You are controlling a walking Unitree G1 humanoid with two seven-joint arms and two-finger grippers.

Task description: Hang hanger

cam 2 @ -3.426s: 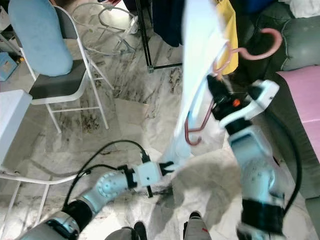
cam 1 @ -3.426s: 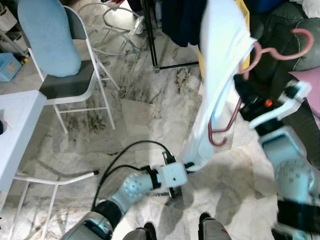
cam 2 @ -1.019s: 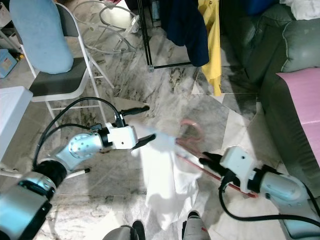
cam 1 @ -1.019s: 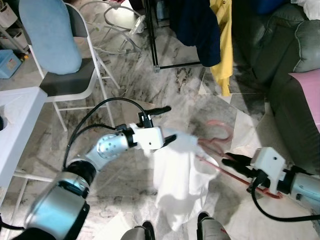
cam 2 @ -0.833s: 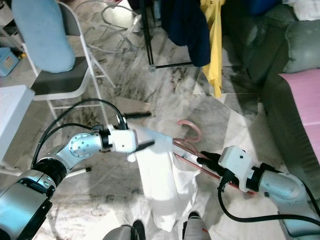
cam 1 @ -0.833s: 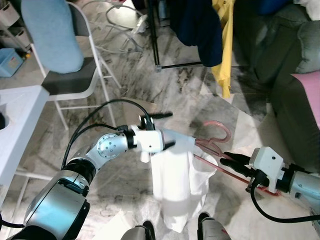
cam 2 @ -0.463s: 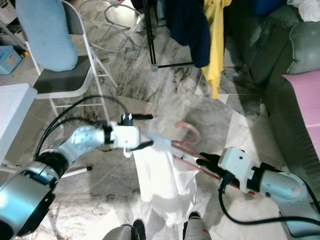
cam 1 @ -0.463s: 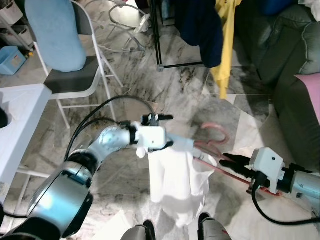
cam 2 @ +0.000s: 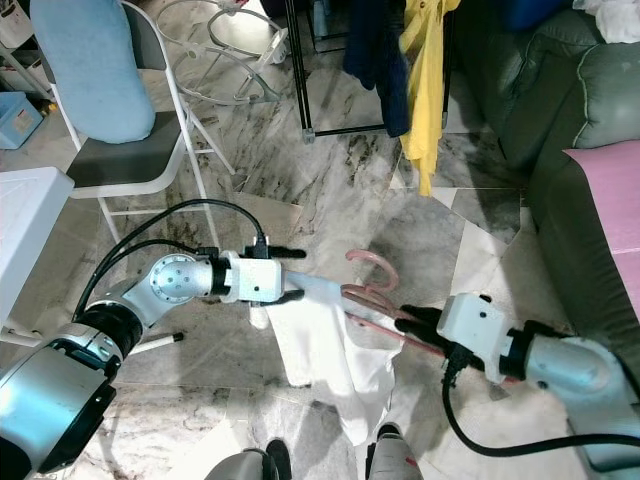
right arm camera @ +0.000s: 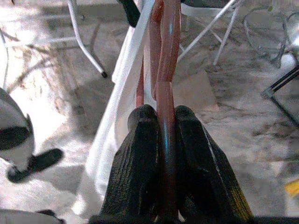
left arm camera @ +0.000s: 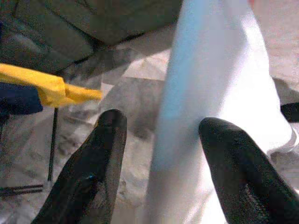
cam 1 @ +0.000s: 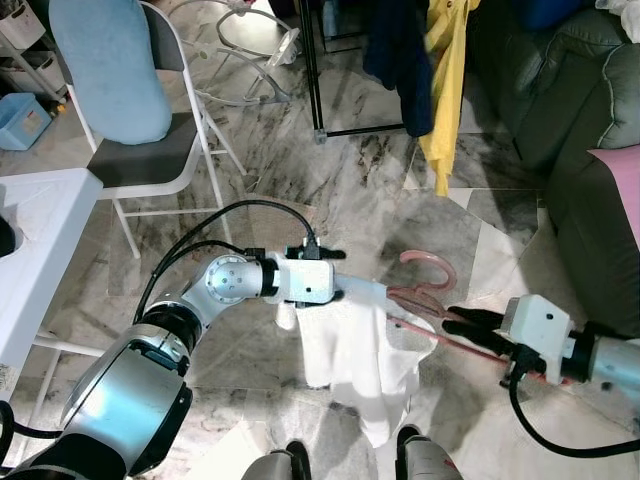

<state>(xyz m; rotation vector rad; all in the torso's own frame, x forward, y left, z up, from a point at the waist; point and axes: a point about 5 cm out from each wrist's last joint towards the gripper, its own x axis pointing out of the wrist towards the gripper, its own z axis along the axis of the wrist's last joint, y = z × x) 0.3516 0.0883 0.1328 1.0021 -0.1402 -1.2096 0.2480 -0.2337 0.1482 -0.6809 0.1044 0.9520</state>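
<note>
So far you have the pink hanger (cam 1: 425, 300) in hand but not hung: your right gripper (right arm camera: 161, 126) has its fingers clenched on the hanger's bar, holding it low over the marble floor (cam 1: 300, 170), at about four o'clock in the head view. A white garment (cam 1: 350, 345) drapes from the hanger and sags toward the floor. Your left gripper (left arm camera: 159, 135) sits at the garment's upper edge with its fingers spread apart on either side of the cloth, not pinching it. The black clothes rack (cam 1: 315, 70), with a navy garment (cam 1: 400, 50) and a yellow garment (cam 1: 445, 80) on it, stands well apart at twelve o'clock. Judging by this, lifting the hanger and hooking it onto the rack is all left to do.
</note>
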